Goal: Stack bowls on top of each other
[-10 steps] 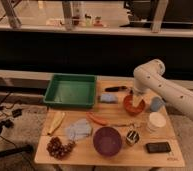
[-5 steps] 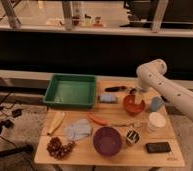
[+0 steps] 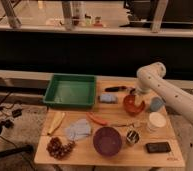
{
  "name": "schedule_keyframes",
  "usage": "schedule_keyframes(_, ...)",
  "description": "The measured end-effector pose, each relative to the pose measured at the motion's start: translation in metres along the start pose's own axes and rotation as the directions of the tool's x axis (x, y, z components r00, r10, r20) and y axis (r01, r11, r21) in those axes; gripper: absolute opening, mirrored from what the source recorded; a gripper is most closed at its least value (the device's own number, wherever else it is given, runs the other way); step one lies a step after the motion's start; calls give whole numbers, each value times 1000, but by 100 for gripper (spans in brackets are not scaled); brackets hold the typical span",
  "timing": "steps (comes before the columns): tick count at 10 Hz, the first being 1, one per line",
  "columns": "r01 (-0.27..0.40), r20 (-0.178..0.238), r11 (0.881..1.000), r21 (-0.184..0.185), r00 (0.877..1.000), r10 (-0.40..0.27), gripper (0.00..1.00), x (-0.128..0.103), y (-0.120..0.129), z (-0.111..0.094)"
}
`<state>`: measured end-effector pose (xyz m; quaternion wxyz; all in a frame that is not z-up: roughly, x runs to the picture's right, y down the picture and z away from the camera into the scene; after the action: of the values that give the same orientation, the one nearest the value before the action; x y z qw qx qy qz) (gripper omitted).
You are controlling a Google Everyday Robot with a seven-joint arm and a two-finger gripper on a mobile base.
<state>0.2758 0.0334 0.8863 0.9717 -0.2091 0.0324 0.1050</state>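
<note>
A wooden table (image 3: 85,156) fills the lower half of the frame, and the white robot arm (image 3: 162,89) reaches in from the right edge. Its gripper (image 3: 135,99) hangs right of centre, pointing down into the orange-red bowl (image 3: 133,105), with its jaws apart; I cannot tell whether they touch the rim. That bowl sits upright on the table, right of centre, just beside a pale blue cup (image 3: 156,104) on its right. The dark purple bowl (image 3: 107,140) stands upright lower down, near the front edge and well apart from the orange-red one. Neither bowl is inside the other. A small metal cup (image 3: 133,137) sits just to the right of the purple bowl, with a white round container (image 3: 156,121) above and to its right and a black phone (image 3: 158,147) at the lower right. A green tray (image 3: 70,91) occupies the upper left of the table. Below it lie a banana (image 3: 55,122), a blue cloth (image 3: 78,130) and a bunch of dark grapes (image 3: 59,147) toward the lower left corner.
</note>
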Motion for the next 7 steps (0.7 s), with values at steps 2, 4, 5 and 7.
schedule_keyframes(2,12,12,1000,-16,1000,-12,80,-5,-1,7)
schedule_keyframes(4,21,14,999,-29,1000,-21,80,-4,-1,12)
schedule_keyframes(5,29,17,999,-41,999,-29,80,-6,-1,15)
schedule_keyframes(7,41,18,997,-61,999,-40,80,-10,-1,21)
